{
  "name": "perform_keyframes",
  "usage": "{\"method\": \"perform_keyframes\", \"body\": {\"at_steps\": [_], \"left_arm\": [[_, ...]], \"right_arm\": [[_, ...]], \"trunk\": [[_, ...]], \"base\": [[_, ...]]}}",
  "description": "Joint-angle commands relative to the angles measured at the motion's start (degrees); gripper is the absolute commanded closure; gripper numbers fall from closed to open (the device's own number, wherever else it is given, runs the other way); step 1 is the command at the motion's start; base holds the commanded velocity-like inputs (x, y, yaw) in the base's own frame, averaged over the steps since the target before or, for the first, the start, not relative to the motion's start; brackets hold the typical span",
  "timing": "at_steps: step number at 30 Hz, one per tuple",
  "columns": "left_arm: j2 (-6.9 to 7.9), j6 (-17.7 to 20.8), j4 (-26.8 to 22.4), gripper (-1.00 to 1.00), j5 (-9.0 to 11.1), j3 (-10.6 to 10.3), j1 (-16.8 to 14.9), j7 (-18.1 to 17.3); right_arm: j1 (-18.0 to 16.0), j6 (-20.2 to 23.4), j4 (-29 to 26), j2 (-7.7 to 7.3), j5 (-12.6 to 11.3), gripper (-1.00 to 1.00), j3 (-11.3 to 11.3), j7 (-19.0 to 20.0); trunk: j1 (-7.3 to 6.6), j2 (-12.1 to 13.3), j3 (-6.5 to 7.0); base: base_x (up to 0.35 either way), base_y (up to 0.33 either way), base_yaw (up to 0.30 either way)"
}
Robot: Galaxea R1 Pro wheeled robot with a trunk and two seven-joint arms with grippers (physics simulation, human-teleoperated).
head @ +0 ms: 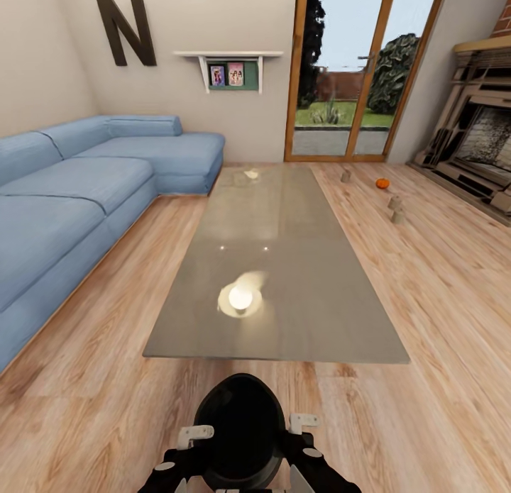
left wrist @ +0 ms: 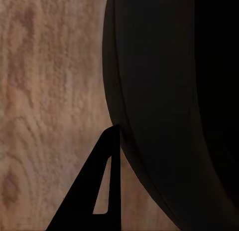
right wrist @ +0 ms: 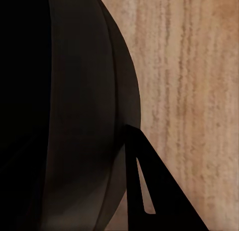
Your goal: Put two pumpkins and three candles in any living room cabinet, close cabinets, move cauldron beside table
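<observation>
A black round cauldron [head: 239, 429] hangs between my two arms, just short of the near end of the grey-topped table [head: 312, 316]. My left gripper [head: 193, 436] and right gripper [head: 304, 423] each grip its rim from one side. In the wrist views a dark finger [left wrist: 107, 191] [right wrist: 149, 191] lies against the cauldron's outer wall [left wrist: 164, 91] [right wrist: 74, 116]. Far off to the right, on the floor, lie one orange pumpkin [head: 382, 184] and three grey-tan candles [head: 345, 174] [head: 394, 203] [head: 397, 215]. The other pumpkin and the cabinet are out of view.
A long blue corner sofa [head: 71, 195] runs along the left. A carved fireplace [head: 482, 145] stands at the right wall, and glass doors [head: 355, 74] close the far end. Wooden floor [head: 440, 301] stretches wide to the right of the table.
</observation>
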Motion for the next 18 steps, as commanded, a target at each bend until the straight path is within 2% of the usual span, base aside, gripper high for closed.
{"method": "perform_keyframes", "body": {"at_steps": [1,11,14,18], "left_arm": [[0.11,0.26,-0.07,1.0,1.43,-0.31,-0.01,0.57],[0.11,0.26,-0.07,1.0,1.43,-0.32,-0.01,0.54],[0.11,0.26,-0.07,1.0,1.43,-0.33,-0.01,0.57],[0.11,0.26,-0.07,1.0,1.43,-0.35,-0.01,0.52]], "right_arm": [[-0.07,0.13,-2.0,0.0,0.23,1.0,-0.13,0.7],[-0.07,0.13,-2.0,0.0,0.23,1.0,-0.13,0.69],[-0.07,0.13,-2.02,0.0,0.23,1.0,-0.12,0.7],[-0.07,0.13,-2.01,0.0,0.23,1.0,-0.13,0.69]], "trunk": [[0.0,-0.02,-0.04],[0.0,-0.02,-0.04],[0.66,-1.22,-0.58],[0.88,-1.63,-0.76]], "base": [[0.084,0.0,0.0],[0.01,0.0,0.0],[0.0,0.0,0.0],[0.0,0.0,0.0]]}}
